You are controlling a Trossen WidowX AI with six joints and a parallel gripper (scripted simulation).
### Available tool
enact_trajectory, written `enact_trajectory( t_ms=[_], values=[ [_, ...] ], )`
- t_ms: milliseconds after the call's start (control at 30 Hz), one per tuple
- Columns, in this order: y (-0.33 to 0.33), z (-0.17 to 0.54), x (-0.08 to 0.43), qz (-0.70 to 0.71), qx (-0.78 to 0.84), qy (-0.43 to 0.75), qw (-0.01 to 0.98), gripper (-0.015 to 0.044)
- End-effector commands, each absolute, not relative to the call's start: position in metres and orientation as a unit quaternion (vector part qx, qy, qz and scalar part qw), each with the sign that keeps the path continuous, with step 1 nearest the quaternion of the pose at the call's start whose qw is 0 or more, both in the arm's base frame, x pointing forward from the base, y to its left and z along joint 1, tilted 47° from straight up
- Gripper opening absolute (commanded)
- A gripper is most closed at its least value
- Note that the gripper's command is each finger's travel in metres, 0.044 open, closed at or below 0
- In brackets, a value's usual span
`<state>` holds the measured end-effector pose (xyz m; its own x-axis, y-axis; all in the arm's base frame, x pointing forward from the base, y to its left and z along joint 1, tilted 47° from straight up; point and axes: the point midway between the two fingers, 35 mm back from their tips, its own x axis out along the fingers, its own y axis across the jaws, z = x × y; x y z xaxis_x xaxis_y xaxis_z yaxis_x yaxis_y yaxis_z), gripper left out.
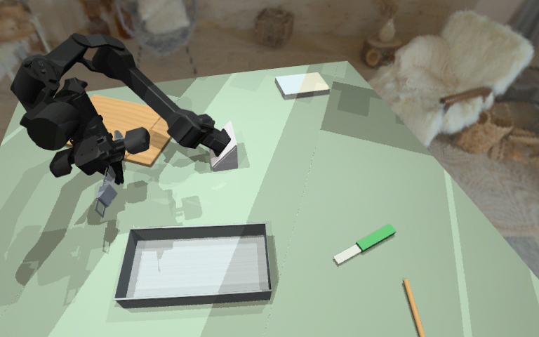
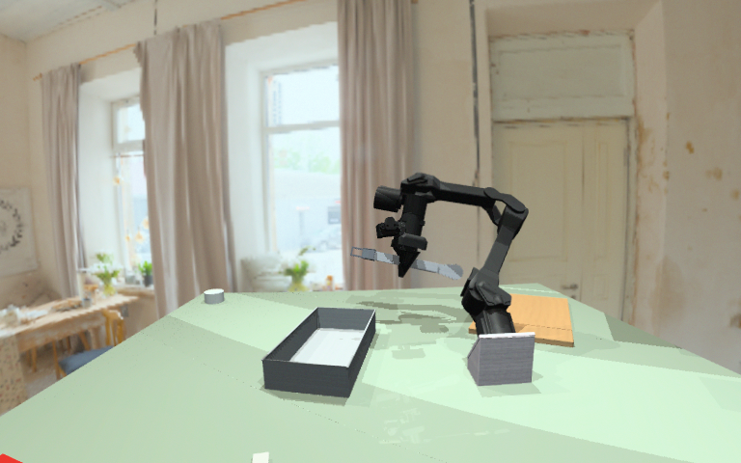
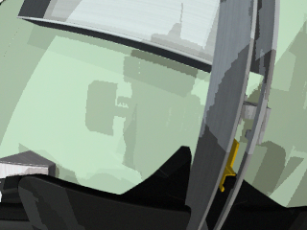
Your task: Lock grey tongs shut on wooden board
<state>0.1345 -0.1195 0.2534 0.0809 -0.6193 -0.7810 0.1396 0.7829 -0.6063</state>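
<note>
Above green tabletop, fingers nearly closed around grey tongs; no legible writing.

Holds the grey tongs above the table; hangs clear of the roasting tin; hides part of the wooden board.

Board, upper left of top view: orange-brown, wood-grained. Tin, lower centre: dark grey walls, whitish floor. Tongs: grey.
</note>
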Motion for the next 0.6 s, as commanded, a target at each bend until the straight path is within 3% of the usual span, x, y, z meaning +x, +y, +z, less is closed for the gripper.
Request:
enact_trajectory(
  t_ms=[0, 567],
  values=[
    [-0.104, 0.248, 0.145, -0.246, -0.177, 0.612, 0.731, -0.0150],
    [-0.038, 0.232, 0.168, -0.162, -0.118, 0.585, 0.786, -0.0150]
  ],
)
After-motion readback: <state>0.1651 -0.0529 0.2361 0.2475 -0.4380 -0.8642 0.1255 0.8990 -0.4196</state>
